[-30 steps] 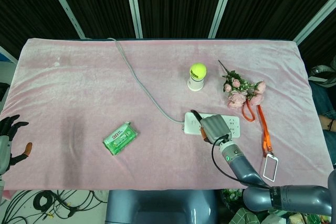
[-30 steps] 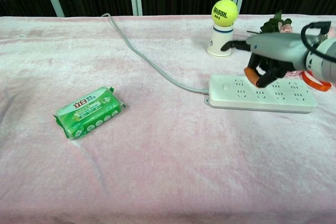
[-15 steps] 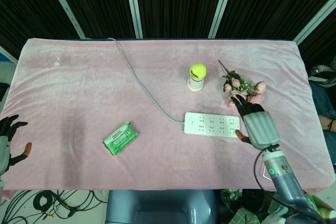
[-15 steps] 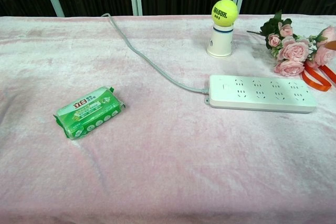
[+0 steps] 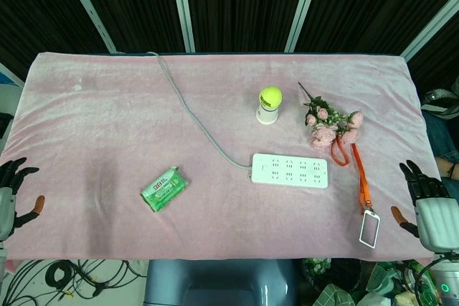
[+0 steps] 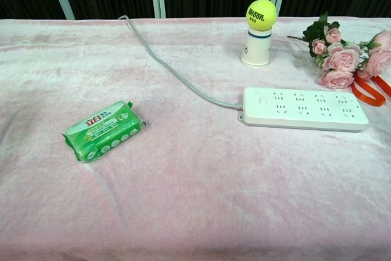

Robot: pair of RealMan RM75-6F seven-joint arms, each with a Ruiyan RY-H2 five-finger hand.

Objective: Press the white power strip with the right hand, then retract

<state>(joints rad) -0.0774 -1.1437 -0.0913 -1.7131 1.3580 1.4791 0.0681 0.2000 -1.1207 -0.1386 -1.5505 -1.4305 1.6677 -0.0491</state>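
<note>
The white power strip (image 5: 290, 170) (image 6: 305, 109) lies flat on the pink cloth, right of centre, its grey cable (image 5: 193, 116) running to the back edge. My right hand (image 5: 427, 207) hangs at the table's right front corner, well away from the strip, fingers spread and holding nothing. My left hand (image 5: 11, 195) sits at the left front edge, fingers apart and empty. Neither hand appears in the chest view.
A tennis ball (image 5: 270, 96) rests on a small white cup behind the strip. Pink roses (image 5: 330, 125) lie to its right, with an orange lanyard (image 5: 361, 177) and a card holder (image 5: 368, 230). A green soap packet (image 5: 163, 188) lies left of the strip.
My right hand lifted off the power strip and drew back right and toward the front corner. The strip stayed in place. The left hand did not move.
</note>
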